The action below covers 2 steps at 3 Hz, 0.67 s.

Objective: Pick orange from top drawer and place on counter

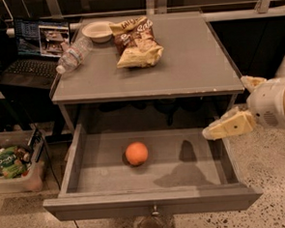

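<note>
The orange (136,153) lies on the floor of the open top drawer (153,203), left of centre. The drawer is pulled out from the grey cabinet, with its knob at the front centre. The counter (197,64) is the cabinet's flat grey top. My gripper (225,108) hangs at the right, above the drawer's right wall and just below the counter's front right corner. Its cream fingers (229,124) point left and are spread apart and empty. The orange is well to the left of the gripper and lower.
On the counter's back left stand a chip bag (137,42), a white bowl (97,30) and a lying plastic bottle (74,54). A laptop (34,50) sits left of the cabinet, with a bin of items (12,162) on the floor below.
</note>
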Motion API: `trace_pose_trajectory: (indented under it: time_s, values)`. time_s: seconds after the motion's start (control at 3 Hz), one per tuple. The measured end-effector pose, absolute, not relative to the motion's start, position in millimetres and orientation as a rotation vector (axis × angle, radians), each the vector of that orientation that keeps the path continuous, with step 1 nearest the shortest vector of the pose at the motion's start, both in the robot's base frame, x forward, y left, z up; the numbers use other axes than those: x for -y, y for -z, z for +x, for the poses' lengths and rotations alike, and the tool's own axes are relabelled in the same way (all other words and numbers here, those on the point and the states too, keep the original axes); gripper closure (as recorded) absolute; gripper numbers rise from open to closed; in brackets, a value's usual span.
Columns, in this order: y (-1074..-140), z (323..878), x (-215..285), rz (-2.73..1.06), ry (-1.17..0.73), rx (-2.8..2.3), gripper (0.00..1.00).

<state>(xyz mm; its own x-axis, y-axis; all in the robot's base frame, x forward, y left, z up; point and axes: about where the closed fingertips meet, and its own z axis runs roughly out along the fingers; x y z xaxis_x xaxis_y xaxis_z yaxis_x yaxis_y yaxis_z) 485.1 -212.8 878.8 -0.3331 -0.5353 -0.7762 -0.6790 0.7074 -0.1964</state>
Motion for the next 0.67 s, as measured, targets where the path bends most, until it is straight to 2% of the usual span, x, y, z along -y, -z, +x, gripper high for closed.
trace_pose_trajectory:
  time_s: [0.67]
  values:
    - [-807,488,182,-0.842,-0.323,-2.110,0.00]
